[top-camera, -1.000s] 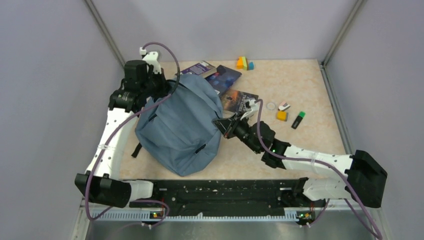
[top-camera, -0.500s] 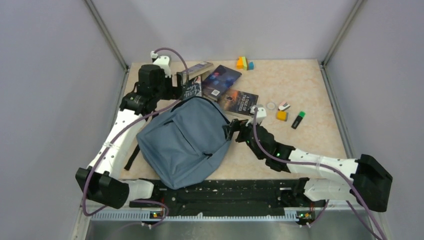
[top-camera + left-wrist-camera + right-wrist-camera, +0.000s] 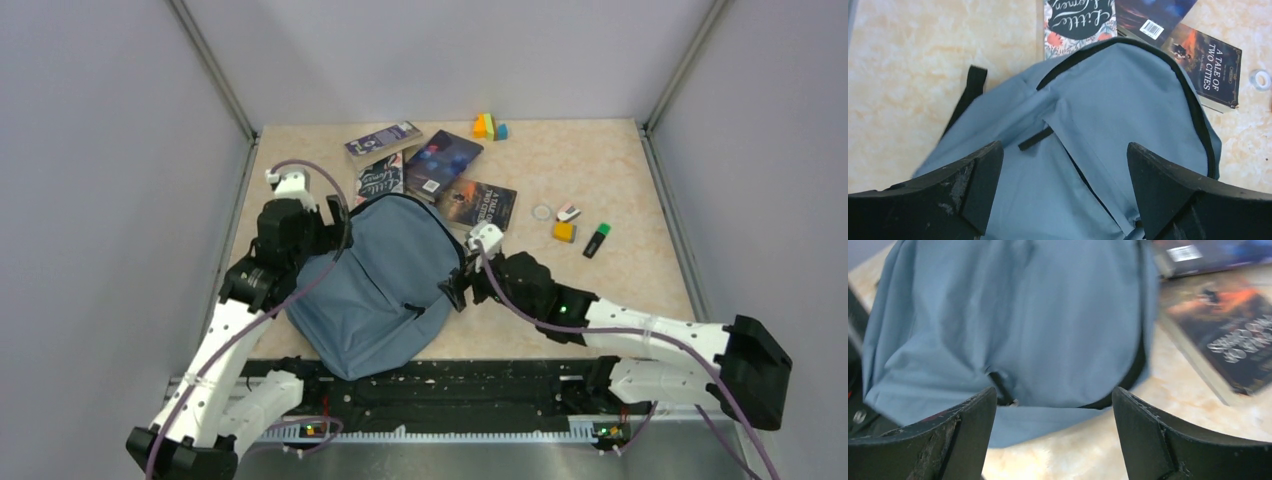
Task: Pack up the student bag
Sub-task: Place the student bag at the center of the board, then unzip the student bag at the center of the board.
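**Fig.** Student bag [image 3: 375, 285] lying flat near the front edge of the counter [image 3: 610, 160], between two empty pincers.

The left pincer [image 3: 1063, 150] hangs over the bag's left half with its jaws spread wide. The right pincer [image 3: 1054, 395], equally spread, faces the bag's right edge. The dark zipper arc [image 3: 1128, 45] looks closed, so opening it is probably the step in hand. It would go best with one pincer pinning the cloth beside the zipper while the other draws the pull, keeping the soft fabric taut. Beyond, the Little Women book [image 3: 378, 182] meets the bag's top and A Tale of Two Cities [image 3: 480, 203] lies just beside.
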